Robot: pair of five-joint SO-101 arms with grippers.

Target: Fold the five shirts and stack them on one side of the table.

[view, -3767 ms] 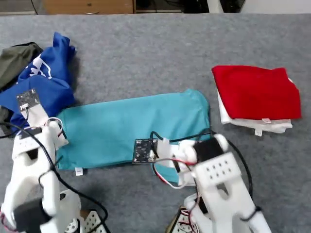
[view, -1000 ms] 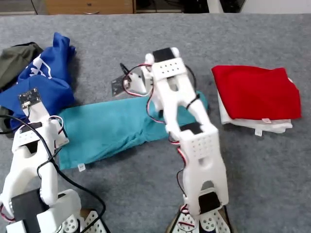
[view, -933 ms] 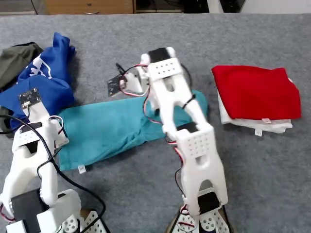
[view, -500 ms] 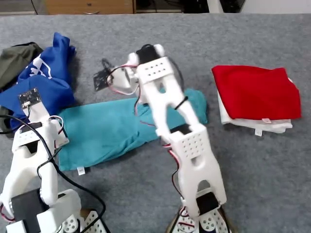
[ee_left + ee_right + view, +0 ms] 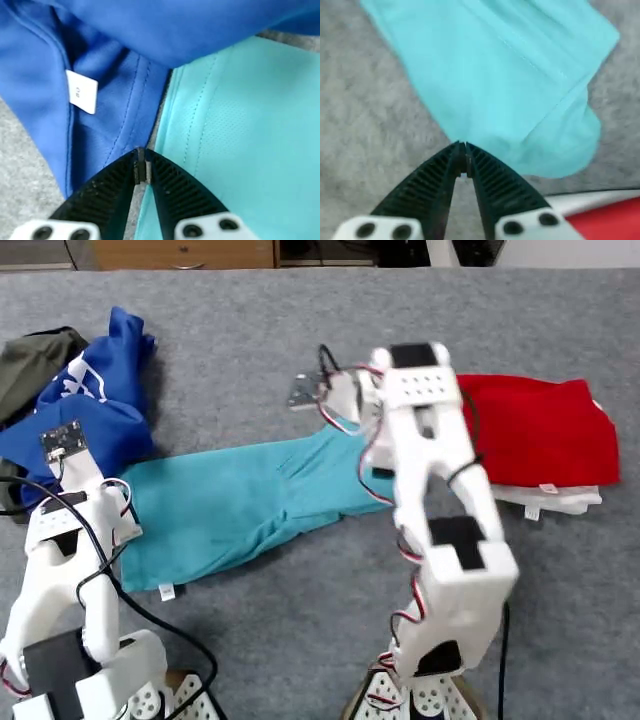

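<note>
- While two folded shirts (image 5: 540,430) are lying stacked, I am clamping left gripper (image 5: 141,167) and right gripper (image 5: 464,150) on the teal shirt (image 5: 230,505).
- Blue shirt (image 5: 90,405) and green shirt (image 5: 35,355) are waiting.

A teal shirt (image 5: 240,505) is stretched in a long, creased band across the middle of the table, its left end lower in the high view and its right end drawn up toward the folded stack. One end is pinched in the closed right gripper (image 5: 465,160), the other in the closed left gripper (image 5: 141,170). A crumpled blue shirt (image 5: 95,400) with white print is heaped at the left, touching the teal shirt's left end. A dark olive shirt (image 5: 35,360) is bunched beside it. At the right, a folded red shirt (image 5: 540,435) is stacked on a folded white shirt (image 5: 545,502).
</note>
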